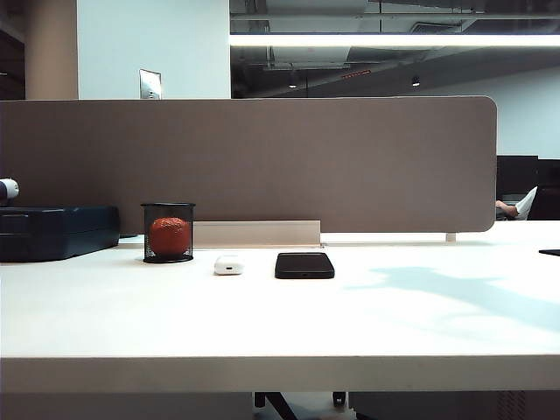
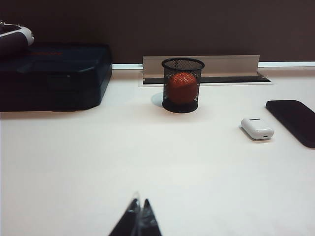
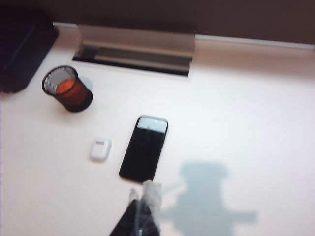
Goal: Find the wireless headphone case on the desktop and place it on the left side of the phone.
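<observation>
The off-white worktop (image 1: 280, 324) is backed by a long grey-brown partition (image 1: 254, 162). At its far left a dark blue box (image 1: 54, 231) is set against the partition. Beside that box stands a black mesh cup (image 1: 168, 233) with an orange ball (image 1: 170, 235) inside it. The black phone (image 1: 304, 265) is laid flat near the middle of the worktop, in front of a pale cable tray (image 1: 256, 233). The wireless headphone case (image 1: 228, 264) is found just beside the phone on its left, apart from it, between phone and cup. The left gripper (image 2: 140, 216) is held low over bare worktop, jaws closed on nothing. The right gripper (image 3: 141, 209) is seen above the worktop close to the phone's near end, jaws closed and empty.
</observation>
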Controlling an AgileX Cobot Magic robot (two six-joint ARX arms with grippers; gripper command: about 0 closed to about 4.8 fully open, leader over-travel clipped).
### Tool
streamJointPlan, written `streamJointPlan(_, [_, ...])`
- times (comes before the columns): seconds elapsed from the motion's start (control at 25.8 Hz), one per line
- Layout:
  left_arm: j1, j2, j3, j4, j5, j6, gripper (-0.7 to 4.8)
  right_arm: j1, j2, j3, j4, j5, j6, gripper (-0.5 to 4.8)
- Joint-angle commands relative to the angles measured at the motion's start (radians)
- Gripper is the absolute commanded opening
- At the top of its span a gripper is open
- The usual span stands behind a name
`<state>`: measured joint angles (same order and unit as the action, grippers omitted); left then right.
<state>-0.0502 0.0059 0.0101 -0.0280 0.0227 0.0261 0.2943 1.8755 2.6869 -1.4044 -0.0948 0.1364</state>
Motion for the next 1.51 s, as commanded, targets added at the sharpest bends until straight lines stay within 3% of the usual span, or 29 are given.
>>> streamJointPlan(0.04, [0.002, 0.001, 0.001, 0.007, 0.000, 0.000, -0.05, -0.003, -0.103, -0.139, 0.010, -0.002, 0.021, -0.05])
streamJointPlan(0.58, [0.002, 0.001, 0.001, 0.007, 0.000, 0.000, -0.05, -0.031, -0.401, -0.618, 0.042, -0.034, 0.024, -0.04])
streamJointPlan(0.81, [0.002, 0.001, 0.001, 0.006, 0.000, 0.000, -0.05, -0.054, -0.555, -0.829, 0.203, -0.027, 0.030, -0.04])
streamJointPlan(1.01, [0.002, 0.000, 0.001, 0.006, 0.000, 0.000, -0.05, -0.062, -0.720, -1.025, 0.333, 0.070, 0.009, -0.04])
streamJointPlan(1.2, [0.002, 0.001, 0.001, 0.007, 0.000, 0.000, -0.05, -0.119, -0.846, -1.183, 0.441, 0.038, 0.020, -0.04])
streamJointPlan(1.39, [0.002, 0.001, 0.001, 0.007, 0.000, 0.000, -0.05, -0.311, -0.975, -1.368, 0.493, -0.121, 0.010, -0.04])
streamJointPlan(1.51, [0.002, 0.001, 0.001, 0.006, 0.000, 0.000, -0.05, -0.343, -1.038, -1.439, 0.521, -0.108, -0.003, -0.05])
